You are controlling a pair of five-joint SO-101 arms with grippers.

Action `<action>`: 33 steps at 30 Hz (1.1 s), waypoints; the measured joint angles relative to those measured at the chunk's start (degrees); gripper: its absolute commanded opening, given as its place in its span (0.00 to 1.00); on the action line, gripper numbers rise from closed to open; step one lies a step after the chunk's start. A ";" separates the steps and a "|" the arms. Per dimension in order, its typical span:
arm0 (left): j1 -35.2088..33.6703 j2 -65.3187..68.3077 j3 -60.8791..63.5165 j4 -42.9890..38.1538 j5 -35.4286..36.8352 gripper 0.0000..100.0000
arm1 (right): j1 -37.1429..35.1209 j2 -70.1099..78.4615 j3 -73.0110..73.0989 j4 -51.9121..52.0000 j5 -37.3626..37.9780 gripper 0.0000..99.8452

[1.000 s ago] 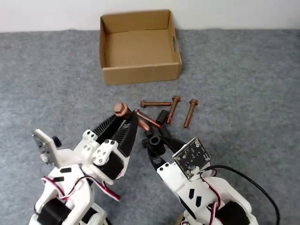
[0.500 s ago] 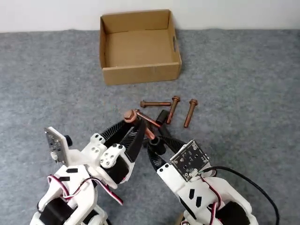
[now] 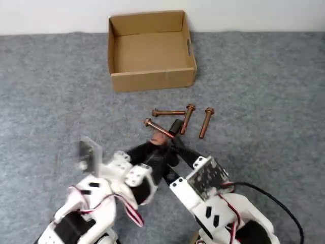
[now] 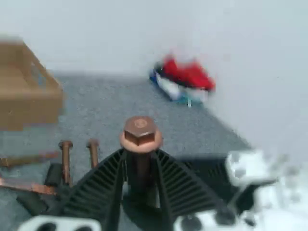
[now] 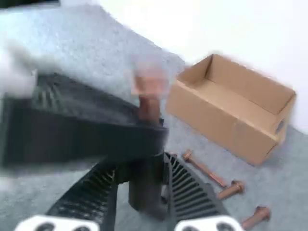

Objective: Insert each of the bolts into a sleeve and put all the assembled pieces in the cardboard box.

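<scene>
Both arms met well above the grey carpet [image 3: 264,91], well short of the box [image 3: 151,51].
From above, the two grippers were just one dark clump. The left wrist camera sorted it out: the left gripper [image 4: 141,158] was clamped on a bolt [image 4: 140,132] standing upright, head on top. The right wrist camera had the right gripper [image 5: 143,168] pinching a black sleeve [image 5: 143,192] right below that bolt. Four loose bolts [image 3: 188,118] and a spare sleeve [image 3: 175,126] lay between grippers and box.

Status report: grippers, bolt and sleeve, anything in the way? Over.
Left gripper shut on bolt. Right gripper shut on sleeve, bolt close by it. Loose bolts beyond, not in the way.
</scene>
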 measured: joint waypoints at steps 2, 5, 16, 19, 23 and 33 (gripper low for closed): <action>0.18 -0.44 -0.09 0.35 -0.70 0.00 | -0.09 0.26 -0.09 -0.26 0.00 0.01; 0.44 -0.09 0.00 1.67 -0.44 0.00 | -0.09 0.53 -0.09 -0.26 0.00 0.01; 0.35 -0.62 -0.44 7.56 -6.51 0.18 | 0.00 0.62 0.18 -0.35 0.18 0.01; 0.26 -0.70 -0.53 8.97 -6.86 0.18 | 0.00 0.70 0.18 -0.26 0.18 0.01; 0.26 -0.70 -0.62 9.32 -7.38 0.18 | -0.09 0.62 0.18 -0.26 0.18 0.01; -2.55 -0.53 -6.15 11.16 -11.69 0.17 | 0.00 0.62 0.09 -0.35 0.18 0.01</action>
